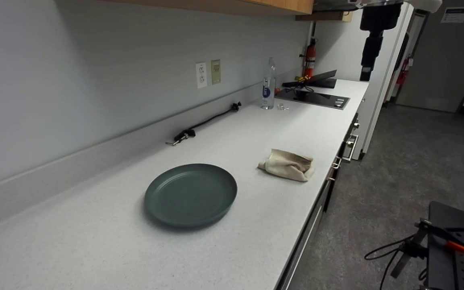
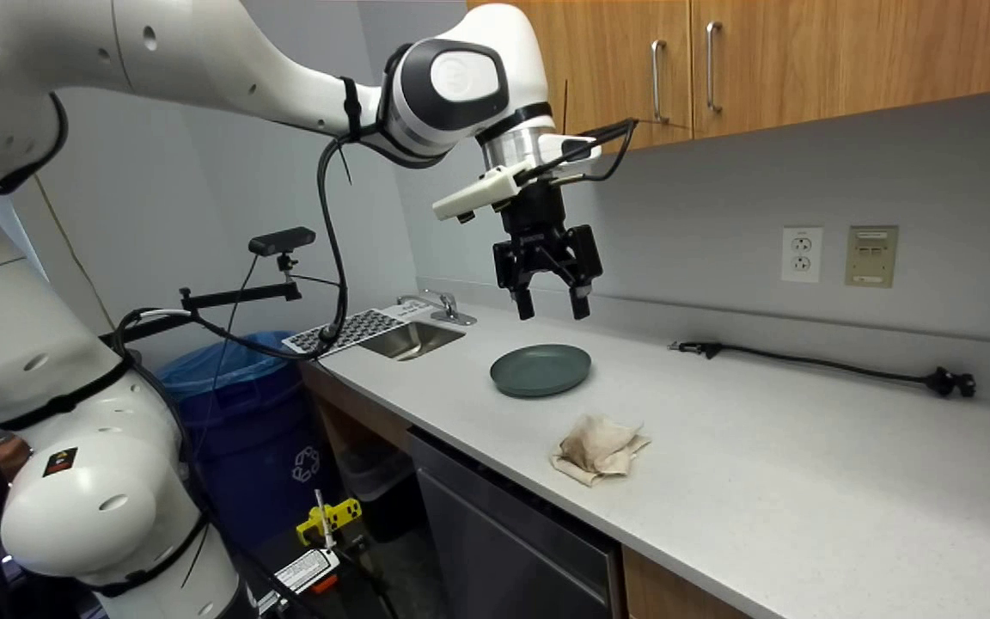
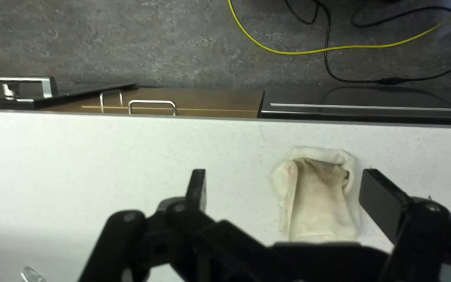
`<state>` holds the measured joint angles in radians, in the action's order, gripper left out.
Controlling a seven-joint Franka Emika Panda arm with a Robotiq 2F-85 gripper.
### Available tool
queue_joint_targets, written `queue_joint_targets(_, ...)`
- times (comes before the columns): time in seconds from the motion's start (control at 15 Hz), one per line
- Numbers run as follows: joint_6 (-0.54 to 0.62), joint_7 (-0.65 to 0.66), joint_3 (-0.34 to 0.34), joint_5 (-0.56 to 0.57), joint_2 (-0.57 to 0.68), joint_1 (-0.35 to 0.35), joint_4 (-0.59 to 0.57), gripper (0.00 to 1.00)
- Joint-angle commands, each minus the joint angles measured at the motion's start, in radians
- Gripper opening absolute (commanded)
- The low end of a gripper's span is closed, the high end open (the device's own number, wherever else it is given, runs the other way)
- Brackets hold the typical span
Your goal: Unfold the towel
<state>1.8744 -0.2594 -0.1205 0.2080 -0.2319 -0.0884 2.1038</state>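
I'm seeing towel [image 2: 596, 451] lying bunched on tabletop [image 2: 761, 481], five o'clock from plate [image 2: 540, 371] in exterior view. Tool [image 2: 553, 310] hanging high, jaws standing wide, gripping nothing. Judging nothing done, whole unfolding remaining.

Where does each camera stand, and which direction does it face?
In an exterior view: set higher than the counter, facing the wall and sink obliquely; much of the white arm and the claw show.
In an exterior view: set higher than the counter, looking along it toward the cooktop; the claw shows top right, the white arm mostly cut off.
Wrist view: on the wrist, looking down at the towel, the counter's front edge and floor; the claw's fingers show.
Shared: both exterior views show the plate and the towel.
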Motion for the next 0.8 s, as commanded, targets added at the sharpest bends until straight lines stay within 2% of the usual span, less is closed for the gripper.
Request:
queue_joint_targets(0.0,0.067,-0.001,0.025,-0.062,0.069,0.037,-0.02,1.0)
queue_joint_targets(0.53,0.064,0.009,0.041,-0.04,0.079,0.037,-0.015,1.0)
queue_joint_targets(0.73,0.11,0.027,0.044,-0.021,0.142,0.035,-0.02,1.0)
